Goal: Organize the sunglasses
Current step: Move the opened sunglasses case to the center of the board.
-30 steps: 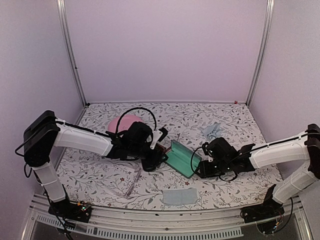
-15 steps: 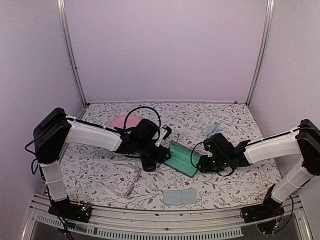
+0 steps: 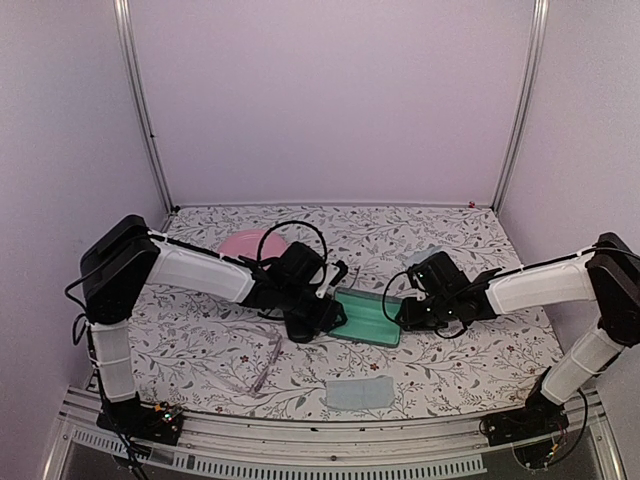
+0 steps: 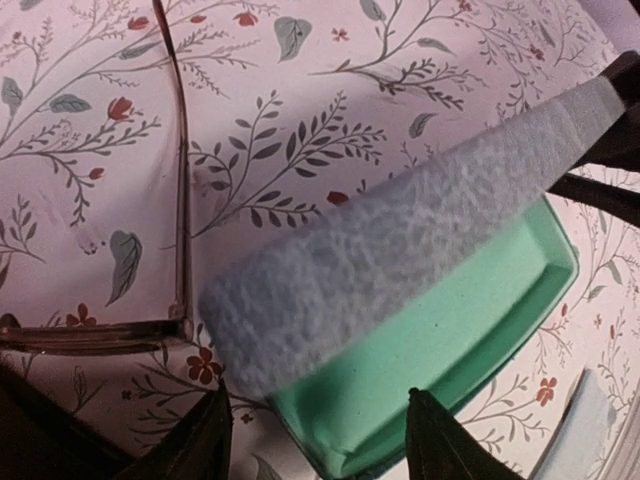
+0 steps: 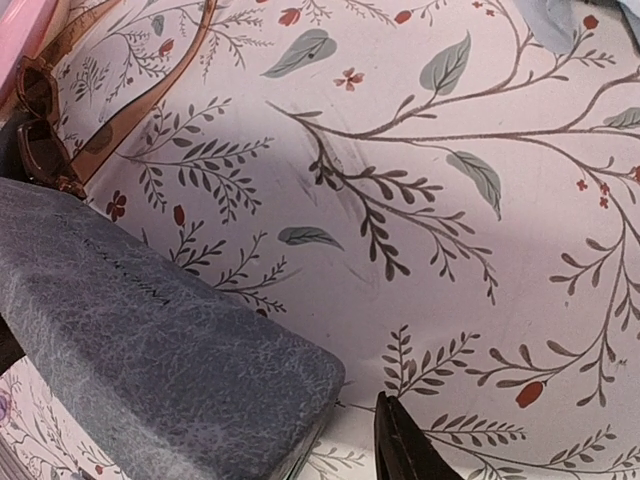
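Your left gripper (image 3: 322,318) sits at the open green-lined case (image 3: 366,318), jaws parted, gripping nothing visible. Right gripper (image 3: 408,308) meets the case's other end; grip unclear. Brown sunglasses (image 5: 45,125) lie just beyond.

Matt grey-blue textured case (image 5: 150,330) w/ smooth green lining (image 4: 440,340); printed floral cloth tabletop (image 3: 450,370).

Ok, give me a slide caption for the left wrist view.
Grey felt-covered lid over the case's mint-green tray, thin sunglasses arm alongside.

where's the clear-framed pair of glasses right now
In the top view the clear-framed glasses lie on the floral tablecloth at the near left, in front of the left arm and left of the grey-blue cloth.
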Tool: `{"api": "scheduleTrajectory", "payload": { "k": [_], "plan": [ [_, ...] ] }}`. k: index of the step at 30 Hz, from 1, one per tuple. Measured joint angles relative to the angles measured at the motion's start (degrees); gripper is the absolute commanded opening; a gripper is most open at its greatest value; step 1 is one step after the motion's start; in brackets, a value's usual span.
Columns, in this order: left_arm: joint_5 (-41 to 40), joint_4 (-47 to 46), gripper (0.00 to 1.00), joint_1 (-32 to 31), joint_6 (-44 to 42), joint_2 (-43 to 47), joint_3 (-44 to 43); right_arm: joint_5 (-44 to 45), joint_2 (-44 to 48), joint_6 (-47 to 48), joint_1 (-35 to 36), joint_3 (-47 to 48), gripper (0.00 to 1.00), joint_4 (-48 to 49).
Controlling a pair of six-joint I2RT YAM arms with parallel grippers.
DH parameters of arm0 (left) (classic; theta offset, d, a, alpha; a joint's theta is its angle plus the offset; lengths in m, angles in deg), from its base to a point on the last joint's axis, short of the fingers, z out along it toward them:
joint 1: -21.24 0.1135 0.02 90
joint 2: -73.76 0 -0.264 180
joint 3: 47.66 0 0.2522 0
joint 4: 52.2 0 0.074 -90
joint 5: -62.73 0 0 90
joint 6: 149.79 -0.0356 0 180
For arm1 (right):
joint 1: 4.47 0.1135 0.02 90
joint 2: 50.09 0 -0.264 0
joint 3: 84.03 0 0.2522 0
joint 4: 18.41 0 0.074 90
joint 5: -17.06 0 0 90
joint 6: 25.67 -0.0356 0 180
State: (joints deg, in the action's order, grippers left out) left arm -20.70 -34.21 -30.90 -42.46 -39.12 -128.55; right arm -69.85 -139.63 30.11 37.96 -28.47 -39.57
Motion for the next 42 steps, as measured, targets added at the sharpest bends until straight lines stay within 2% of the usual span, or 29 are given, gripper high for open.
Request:
{"api": "scheduleTrajectory", "payload": {
  "k": [11, 20, 31, 42],
  "plan": [
    [1.70, -1.99, 0.60, -0.04, 0.81, -0.63, 0.17, -2.71, 2.21, 1.46, -0.07, -1.88, 0.42, 1.77],
    [-0.09, -4.37, 0.61, -0.76, 0.96, 0.35, 2.21, -3.67, 6.05, 1.44, -0.09, -3.98, 0.45, 2.75],
    [-4.26, -1.77, 0.62, -1.36, 1.40, 5.81, 8.13, -3.98, 7.93, 1.42, -0.09, -5.40, 0.46, 2.93],
    [-2.56, -1.73, 0.62, -1.44, 1.62, 6.08, 8.52, -5.20, 8.63, 0.83, -0.07, -7.28, 0.47, 3.61]
  ]
}}
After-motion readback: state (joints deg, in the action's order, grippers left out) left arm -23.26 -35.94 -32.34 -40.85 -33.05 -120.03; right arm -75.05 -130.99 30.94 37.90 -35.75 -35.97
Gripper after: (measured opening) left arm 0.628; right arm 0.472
